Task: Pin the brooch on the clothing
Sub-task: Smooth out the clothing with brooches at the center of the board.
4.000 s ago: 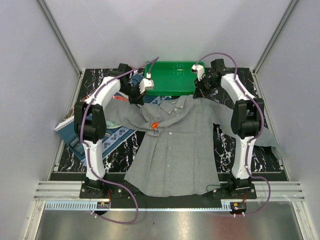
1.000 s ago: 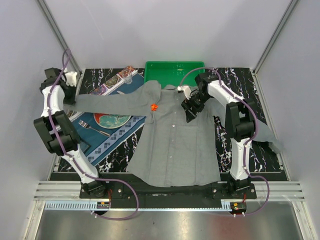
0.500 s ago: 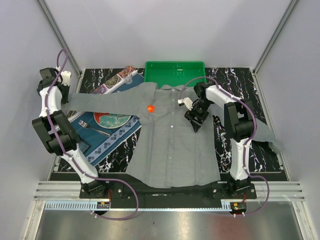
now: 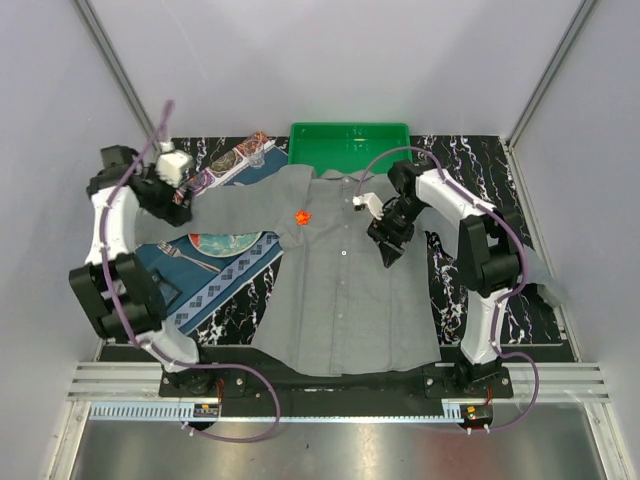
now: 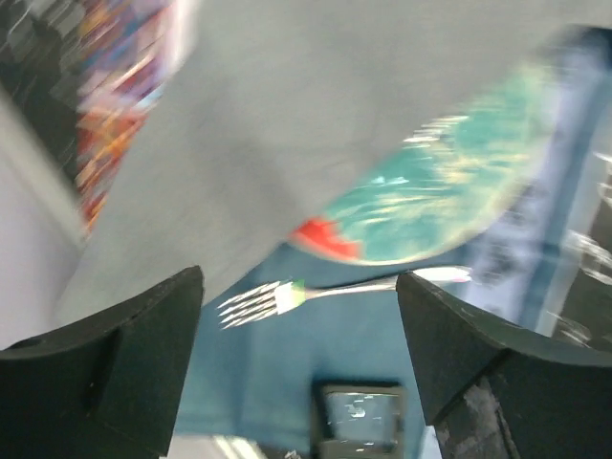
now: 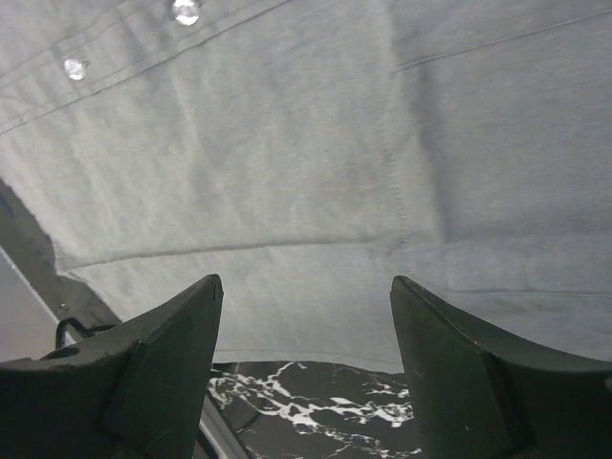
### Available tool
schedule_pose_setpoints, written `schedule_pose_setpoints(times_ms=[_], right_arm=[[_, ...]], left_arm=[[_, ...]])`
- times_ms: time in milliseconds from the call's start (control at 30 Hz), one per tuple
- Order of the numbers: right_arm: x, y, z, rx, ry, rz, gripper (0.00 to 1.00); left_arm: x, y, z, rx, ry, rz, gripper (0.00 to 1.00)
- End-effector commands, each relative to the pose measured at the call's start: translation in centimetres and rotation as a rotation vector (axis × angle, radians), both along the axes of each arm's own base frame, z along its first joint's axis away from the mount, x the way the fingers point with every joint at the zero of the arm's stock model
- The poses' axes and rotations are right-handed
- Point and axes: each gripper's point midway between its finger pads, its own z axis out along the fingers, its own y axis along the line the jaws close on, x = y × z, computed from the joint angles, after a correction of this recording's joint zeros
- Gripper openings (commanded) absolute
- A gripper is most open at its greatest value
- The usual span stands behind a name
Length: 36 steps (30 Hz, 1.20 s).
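Overhead, we log the tiny red-orange flower-shaped brooch (image 4: 301, 215) lying on the plain grey button-up shirt (image 4: 350, 290) near its collar. The brooch shows from above only. A shirt sleeve partly covers the round red-and-teal plate (image 4: 222, 241) on the dark blue patterned placemat (image 4: 215, 285).

The left wrist view adds a steel fork (image 5: 316, 292) beside the plate, under the left gripper (image 5: 298, 287), which is spread wide and empty. The right gripper (image 6: 306, 287), also wide and empty, hangs over shirt fabric.

Lab test cell; white panels (image 4: 330, 60), aluminium frame (image 4: 118, 70)

Black marble table (image 4: 500, 165): shirt (image 4: 350, 290), placemat (image 4: 215, 285), green tray (image 4: 330, 145)
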Motion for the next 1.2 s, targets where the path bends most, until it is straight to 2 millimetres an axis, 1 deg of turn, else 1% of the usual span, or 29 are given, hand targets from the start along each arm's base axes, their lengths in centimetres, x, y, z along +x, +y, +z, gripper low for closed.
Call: schedule_pose_setpoints(times_ms=[0, 33, 67, 100, 133, 167, 200, 233, 267, 333, 367, 400, 433, 467, 500, 567, 667, 733, 767, 833, 867, 967, 1033, 1100, 1133, 1167], right_arm=[[-3.2, -0.4, 0.1, -0.011, 0.059, 0.028, 0.77], [-3.5, -0.7, -0.3, -0.024, 0.062, 0.032, 0.75], [-3.8, -1.0, -0.5, -0.034, 0.067, 0.039, 0.75], [-4.5, -1.7, -1.2, -0.063, 0.078, 0.045, 0.74], [-4.4, -2.0, -1.5, -0.072, 0.064, 0.041, 0.73], [-4.7, -2.2, -1.8, -0.080, 0.068, 0.037, 0.73], [-5.2, -2.3, -2.0, -0.084, 0.081, 0.035, 0.73], [-5.1, -2.2, -2.2, -0.080, 0.077, 0.025, 0.72], [-5.3, -2.1, -2.3, -0.081, 0.085, 0.008, 0.70], [-5.6, -2.2, -2.8, -0.084, 0.100, -0.005, 0.68], [-5.8, -2.3, -2.9, -0.088, 0.106, -0.007, 0.66], [-6.1, -2.3, -3.1, -0.089, 0.117, -0.006, 0.63], [-6.3, -2.3, -3.2, -0.087, 0.121, -0.005, 0.62], [-6.4, -2.4, -3.3, -0.087, 0.125, -0.008, 0.62], [-6.5, -2.5, -3.5, -0.093, 0.128, -0.007, 0.61], [-6.8, -2.7, -3.6, -0.102, 0.132, 0.001, 0.60], [-7.8, -3.6, -4.2, -0.131, 0.145, 0.026, 0.59], [-8.1, -4.0, -4.4, -0.142, 0.146, 0.034, 0.59], [-8.5, -4.2, -4.5, -0.146, 0.148, 0.042, 0.59], [-8.9, -4.3, -4.4, -0.146, 0.149, 0.044, 0.58], [-9.2, -4.4, -4.4, -0.145, 0.151, 0.049, 0.58], [-9.8, -4.8, -4.1, -0.146, 0.148, 0.056, 0.58], [-10.1, -4.8, -3.8, -0.140, 0.140, 0.058, 0.59], [-9.9, -4.3, -2.4, -0.108, 0.111, 0.053, 0.63], [-9.8, -4.0, -1.6, -0.086, 0.094, 0.052, 0.65], [-9.1, -3.0, 0.5, -0.018, 0.034, 0.045, 0.68]], left_arm=[[-9.4, -15.5, 0.8, -0.211, 0.040, -0.641, 0.84], [-10.9, -16.9, -0.2, -0.199, 0.076, -0.694, 0.83], [-12.8, -19.8, -1.1, -0.203, 0.102, -0.805, 0.82], [-14.6, -21.1, -3.1, -0.215, 0.132, -0.842, 0.81], [-15.5, -22.0, -3.6, -0.192, 0.125, -0.878, 0.79], [-15.9, -24.3, -4.2, -0.172, 0.112, -0.933, 0.78], [-17.0, -25.1, -5.8, -0.166, 0.142, -0.942, 0.77], [-17.2, -25.6, -6.5, -0.141, 0.142, -0.954, 0.75], [-17.9, -27.1, -7.1, -0.121, 0.143, -1.010, 0.72], [-17.1, -28.8, -8.1, -0.100, 0.110, -0.992, 0.71], [-17.4, -29.6, -9.3, -0.053, 0.137, -1.018, 0.67], [-16.8, -30.2, -9.4, -0.038, 0.132, -1.013, 0.66], [-16.6, -30.6, -9.7, -0.029, 0.140, -0.999, 0.66], [-16.6, -30.8, -11.0, -0.019, 0.195, -0.975, 0.64], [-16.6, -30.8, -11.3, -0.015, 0.217, -0.976, 0.60], [-17.2, -30.1, -13.0, 0.019, 0.287, -0.963, 0.55], [-18.1, -28.3, -14.5, 0.103, 0.334, -0.946, 0.54], [-19.3, -27.1, -15.1, 0.133, 0.375, -0.946, 0.52], [-20.5, -26.3, -15.5, 0.145, 0.417, -0.963, 0.52], [-21.9, -25.8, -15.5, 0.165, 0.437, -1.003, 0.51], [-23.1, -25.1, -15.8, 0.178, 0.472, -1.016, 0.51], [-24.9, -24.4, -15.7, 0.186, 0.519, -1.047, 0.51], [-25.0, -24.7, -15.0, 0.166, 0.513, -1.041, 0.55], [-24.2, -25.8, -13.4, 0.139, 0.471, -1.011, 0.63], [-23.8, -26.5, -11.9, 0.107, 0.438, -0.984, 0.68], [-22.4, -27.9, -9.6, 0.076, 0.363, -0.980, 0.76]])
